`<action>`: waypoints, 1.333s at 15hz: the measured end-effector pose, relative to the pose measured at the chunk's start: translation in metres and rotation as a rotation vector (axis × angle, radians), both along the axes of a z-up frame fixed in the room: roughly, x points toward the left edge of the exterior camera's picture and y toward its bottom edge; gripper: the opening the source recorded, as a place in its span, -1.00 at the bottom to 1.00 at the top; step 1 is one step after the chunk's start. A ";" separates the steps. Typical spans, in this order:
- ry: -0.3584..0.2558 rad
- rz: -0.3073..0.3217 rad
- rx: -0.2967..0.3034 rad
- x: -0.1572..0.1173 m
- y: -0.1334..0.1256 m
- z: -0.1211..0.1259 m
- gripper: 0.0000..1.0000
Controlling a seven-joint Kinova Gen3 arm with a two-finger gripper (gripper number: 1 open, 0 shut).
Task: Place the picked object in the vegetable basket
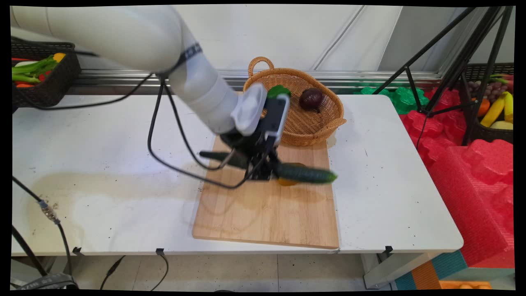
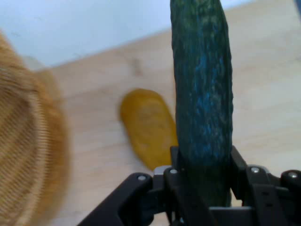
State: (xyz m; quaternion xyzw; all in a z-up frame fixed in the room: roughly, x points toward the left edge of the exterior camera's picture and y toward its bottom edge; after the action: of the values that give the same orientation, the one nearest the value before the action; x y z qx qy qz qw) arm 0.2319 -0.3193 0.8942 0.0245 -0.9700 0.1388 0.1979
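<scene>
Clearly we have the cucumber [image 1: 306, 174] clamped crosswise in the gripper [image 1: 259, 166], above the cutting board [image 1: 267, 213] on the table [image 1: 102, 185]. We'd keep it level, clear of the orange piece [image 2: 148, 125] and basket [image 1: 316, 119].

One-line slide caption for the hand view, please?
Gripper clamps a dark green cucumber above an orange-yellow piece on the wooden board.

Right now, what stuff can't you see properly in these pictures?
- Orange-yellow thing: main view, mostly hidden behind the cucumber; too blurred in the hand view to name.
- Cucumber's far end: cut off by the hand view's top edge.
- Green item in the basket: main view, partly hidden by the arm.
- Gripper: shut on the cucumber.
</scene>
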 end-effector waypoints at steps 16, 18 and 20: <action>-0.112 0.142 -0.279 -0.014 -0.160 0.056 -1.00; -0.132 0.144 -0.280 -0.016 -0.177 0.048 -1.00; -0.154 0.139 -0.270 -0.019 -0.195 0.036 -1.00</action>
State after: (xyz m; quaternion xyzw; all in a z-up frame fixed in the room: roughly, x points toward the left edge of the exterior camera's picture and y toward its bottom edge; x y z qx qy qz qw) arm 0.2130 -0.5141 0.9302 0.0541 -0.9507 0.2830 0.1144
